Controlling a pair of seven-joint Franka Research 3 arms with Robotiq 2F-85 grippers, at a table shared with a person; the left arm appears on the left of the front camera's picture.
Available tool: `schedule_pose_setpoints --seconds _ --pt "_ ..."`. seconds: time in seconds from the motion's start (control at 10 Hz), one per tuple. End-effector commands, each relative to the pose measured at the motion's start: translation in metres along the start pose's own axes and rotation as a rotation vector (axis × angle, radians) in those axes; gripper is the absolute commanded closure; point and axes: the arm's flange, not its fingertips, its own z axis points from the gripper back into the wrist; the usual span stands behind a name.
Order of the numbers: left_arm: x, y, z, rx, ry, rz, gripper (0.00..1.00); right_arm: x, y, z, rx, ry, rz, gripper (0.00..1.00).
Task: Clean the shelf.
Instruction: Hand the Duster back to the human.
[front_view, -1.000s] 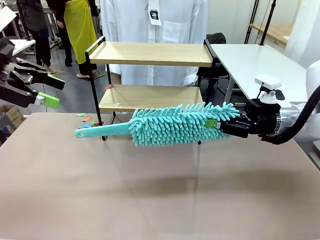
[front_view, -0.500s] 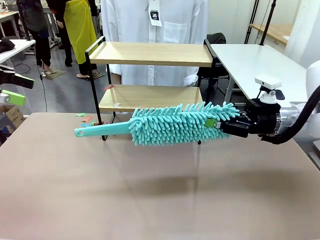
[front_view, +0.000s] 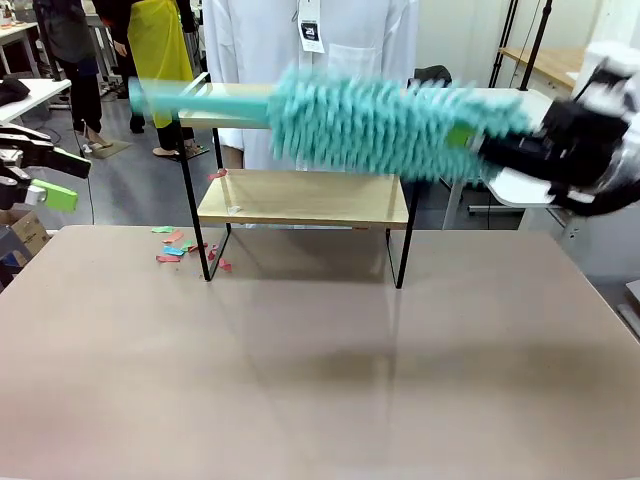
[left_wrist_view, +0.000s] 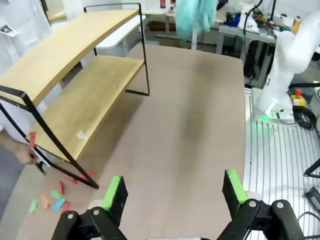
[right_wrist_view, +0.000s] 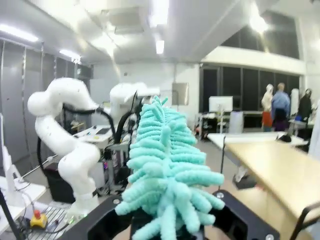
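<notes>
The shelf (front_view: 300, 198) stands at the table's far side, two light boards in a black frame. A teal fluffy duster (front_view: 380, 115) is motion-blurred level with the top board and hides much of it; its handle points left. My right gripper (front_view: 478, 140) is shut on the duster's right end. In the right wrist view the duster (right_wrist_view: 167, 170) rises from between the fingers. My left gripper (front_view: 58, 178) hangs open at the left edge, away from the shelf. The left wrist view shows its green pads (left_wrist_view: 114, 192) wide apart above the table, with the shelf (left_wrist_view: 75, 107) to the left.
Coloured paper scraps (front_view: 170, 247) lie on the beige table by the shelf's left leg, also scraps (left_wrist_view: 50, 200). A white scrap (front_view: 232, 209) lies on the lower board and a red scrap (front_view: 218, 174) is at its left end. A person in white stands behind the shelf.
The right arm has swung the duster up from in front of the lower board to the top board's height. The left gripper stays open near the left edge.
</notes>
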Motion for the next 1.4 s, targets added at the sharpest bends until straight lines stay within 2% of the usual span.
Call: schedule_pose_setpoints --seconds 0.0,0.2,0.3,0.4,0.6,0.7,1.0,1.3 --pt "-0.001 0.003 0.001 -0.007 -0.028 -0.023 0.00 0.036 0.002 0.002 -0.167 -0.074 0.060 0.83" --pt "-0.001 0.003 0.001 -0.007 -0.028 -0.023 0.00 0.072 0.011 0.032 -0.418 -0.133 0.203 0.83" --pt "-0.001 0.003 0.001 -0.007 -0.028 -0.023 0.00 0.080 0.015 0.051 -0.515 -0.170 0.205 0.83" --pt "-0.001 0.003 0.001 -0.007 -0.028 -0.023 0.00 0.086 0.015 0.074 -0.687 -0.193 0.273 0.83" --pt "-0.001 0.003 0.001 -0.007 -0.028 -0.023 0.00 0.089 0.016 0.118 -0.927 -0.190 0.290 0.83" --pt "-0.001 0.003 0.001 -0.007 -0.028 -0.023 0.00 0.086 0.015 0.132 -1.007 -0.178 0.292 0.83" --pt "-0.001 0.003 0.001 -0.007 -0.028 -0.023 0.00 0.060 0.010 0.156 -1.162 -0.102 0.290 0.83" --pt "-0.001 0.003 0.001 -0.007 -0.028 -0.023 0.00 -0.010 0.011 0.174 -1.242 -0.030 0.149 0.83"
